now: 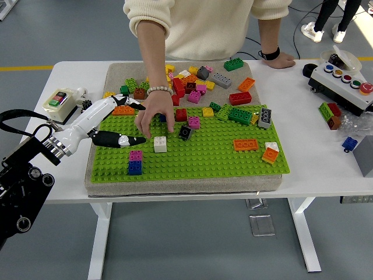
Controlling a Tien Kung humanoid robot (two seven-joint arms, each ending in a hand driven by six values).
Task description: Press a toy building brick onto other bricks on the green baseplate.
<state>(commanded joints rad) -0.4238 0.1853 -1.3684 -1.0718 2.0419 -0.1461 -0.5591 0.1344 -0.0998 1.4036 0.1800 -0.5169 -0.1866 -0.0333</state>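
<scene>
- The left hand (116, 122) hovers over the green baseplate (204, 157), fingers spread, holding nothing.
- A white brick (159, 144) sits on the baseplate, just beside the person's hand (155, 114).
- A pink-and-blue stack (135, 163) stands near.
</scene>
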